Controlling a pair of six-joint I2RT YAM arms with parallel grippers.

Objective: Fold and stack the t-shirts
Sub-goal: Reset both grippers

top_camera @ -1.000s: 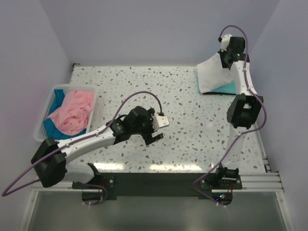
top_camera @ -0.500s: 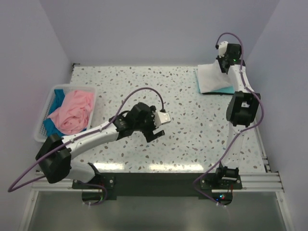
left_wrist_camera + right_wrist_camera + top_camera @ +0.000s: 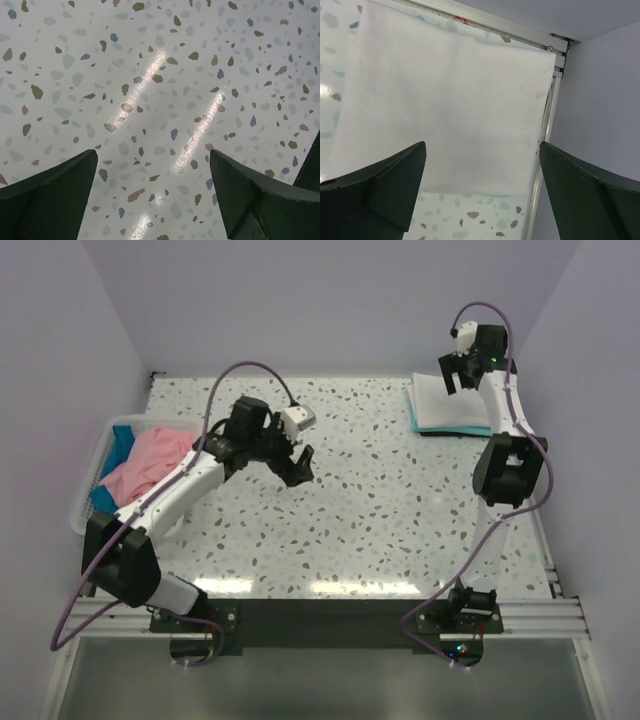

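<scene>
A folded white t-shirt (image 3: 443,403) lies flat at the far right corner, on top of a teal t-shirt (image 3: 462,428) whose edge peeks out at the near side. My right gripper (image 3: 456,373) hangs open just above the white t-shirt (image 3: 445,100), with nothing between its fingers (image 3: 395,175). In the right wrist view a thin teal edge (image 3: 485,194) shows under the white cloth. A crumpled pink t-shirt (image 3: 150,458) and a blue t-shirt (image 3: 121,440) lie in the basket at the left. My left gripper (image 3: 290,460) is open over bare table (image 3: 150,75), right of the basket.
The white lattice basket (image 3: 84,502) sits at the table's left edge. Walls close in on the left, far and right sides. A metal rail (image 3: 545,130) runs along the right edge beside the stack. The speckled table (image 3: 390,500) spreads between the arms.
My right gripper opened and let go of the white t-shirt, which dropped flat onto the teal one. My left arm swung from the table's middle toward the far left, nearer the basket.
</scene>
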